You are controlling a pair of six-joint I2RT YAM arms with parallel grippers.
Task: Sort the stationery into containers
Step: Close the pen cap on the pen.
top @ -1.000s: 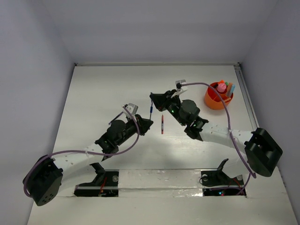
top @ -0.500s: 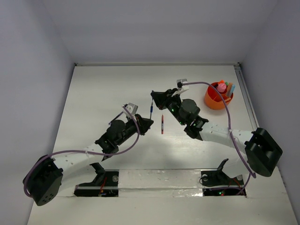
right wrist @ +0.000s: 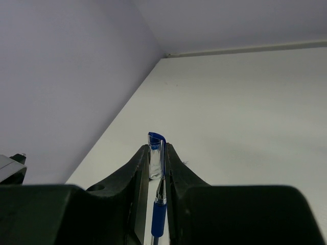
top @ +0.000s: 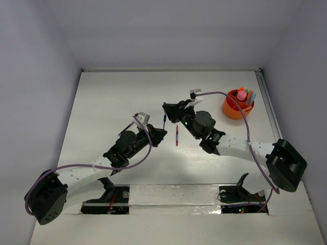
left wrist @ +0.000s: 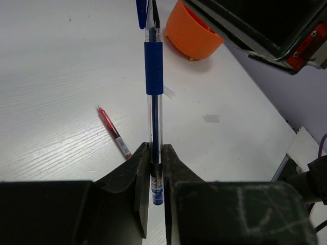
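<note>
Grippers held either end of a blue pen [left wrist: 153,76] above the counter [left wrist: 61,76].
Nearest, the left gripper [left wrist: 155,155] was clenched on the clear barrel's tail, rubbery blue sleeve forward; the right gripper [right wrist: 156,153] pinched the translucent cap [right wrist: 156,139] at the tip, likely to seat it. A thin red pen [left wrist: 113,133] lay flat on matte white; the round orange plastic holder [left wrist: 191,35] stood beyond.

The left arm [top: 82,174] and right arm [top: 239,145] had white links, bulky black joints, looping purple cables [top: 76,166] and matte black pincers [left wrist: 156,149] [right wrist: 156,149].
</note>
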